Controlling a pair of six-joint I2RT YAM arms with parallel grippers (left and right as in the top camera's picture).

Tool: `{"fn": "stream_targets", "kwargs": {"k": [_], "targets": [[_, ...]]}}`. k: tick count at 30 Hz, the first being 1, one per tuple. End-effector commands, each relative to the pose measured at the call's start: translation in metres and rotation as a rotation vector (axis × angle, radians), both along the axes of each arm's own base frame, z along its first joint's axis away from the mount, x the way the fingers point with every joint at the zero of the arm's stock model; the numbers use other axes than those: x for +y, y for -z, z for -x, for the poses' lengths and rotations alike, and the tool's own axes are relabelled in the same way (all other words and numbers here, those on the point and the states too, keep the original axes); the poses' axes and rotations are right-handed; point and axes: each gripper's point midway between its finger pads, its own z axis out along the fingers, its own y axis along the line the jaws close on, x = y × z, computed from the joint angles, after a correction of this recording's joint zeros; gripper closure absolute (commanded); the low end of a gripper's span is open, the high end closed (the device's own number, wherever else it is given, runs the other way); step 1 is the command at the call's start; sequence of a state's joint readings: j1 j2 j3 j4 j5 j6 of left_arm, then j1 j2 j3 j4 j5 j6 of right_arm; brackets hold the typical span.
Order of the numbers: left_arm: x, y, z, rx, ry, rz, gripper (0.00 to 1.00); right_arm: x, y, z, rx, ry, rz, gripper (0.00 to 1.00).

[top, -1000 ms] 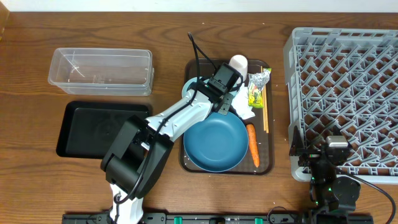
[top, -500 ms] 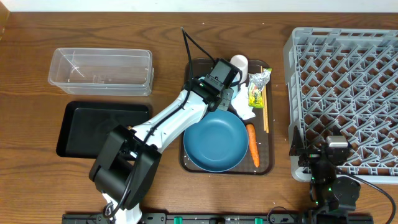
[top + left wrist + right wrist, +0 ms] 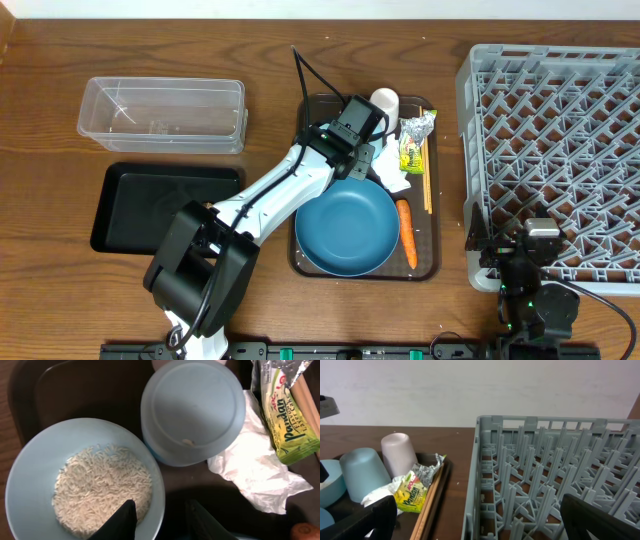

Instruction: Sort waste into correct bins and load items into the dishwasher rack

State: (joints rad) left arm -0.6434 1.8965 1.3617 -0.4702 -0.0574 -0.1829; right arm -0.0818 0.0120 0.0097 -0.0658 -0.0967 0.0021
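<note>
The left claw [image 3: 161,506] is partly open and holds nothing, and the rim of the bowl [image 3: 30,475] on the tray [image 3: 90,390] sits between its fingers [image 3: 122,522], one over the rice [image 3: 100,485] inside, one outside.

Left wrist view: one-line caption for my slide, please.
Left gripper open astride the rim of the light-blue bowl of rice, beside an inverted light-blue cup, crumpled tissue and snack wrapper.

carrot [image 3: 306,532] cropped at corner, chopsticks cut off right
</note>
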Motion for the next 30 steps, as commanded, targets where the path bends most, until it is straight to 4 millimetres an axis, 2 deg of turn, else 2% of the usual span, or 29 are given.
{"fn": "stream_targets", "kwargs": {"k": [1,5,12,14,15,21,29,30], "targets": [[0.002,0.020,0.003,0.042,0.004,-0.018,0.66,-0.004,0.001,0.000,-0.001,0.014,0.015,0.01],[0.003,0.030,0.004,0.057,0.003,-0.030,0.66,-0.004,0.001,0.000,-0.001,0.014,0.015,0.01],[0.002,0.032,0.003,0.057,0.004,-0.029,0.65,-0.004,0.001,0.000,-0.001,0.014,0.015,0.01],[0.002,0.037,0.004,0.066,0.005,-0.035,0.64,-0.004,0.001,0.000,-0.001,0.014,0.015,0.01],[0.001,0.040,0.004,0.072,0.007,-0.037,0.60,-0.004,0.001,0.000,-0.001,0.014,0.015,0.01],[0.002,0.057,0.008,0.109,0.010,-0.055,0.60,-0.004,0.001,0.000,-0.001,0.014,0.015,0.01],[0.000,0.056,0.004,0.089,0.009,-0.045,0.61,-0.004,0.001,0.000,-0.001,0.014,0.015,0.01],[0.000,0.056,0.003,0.088,0.009,-0.045,0.67,-0.004,0.001,0.000,-0.001,0.014,0.015,0.01]]}}
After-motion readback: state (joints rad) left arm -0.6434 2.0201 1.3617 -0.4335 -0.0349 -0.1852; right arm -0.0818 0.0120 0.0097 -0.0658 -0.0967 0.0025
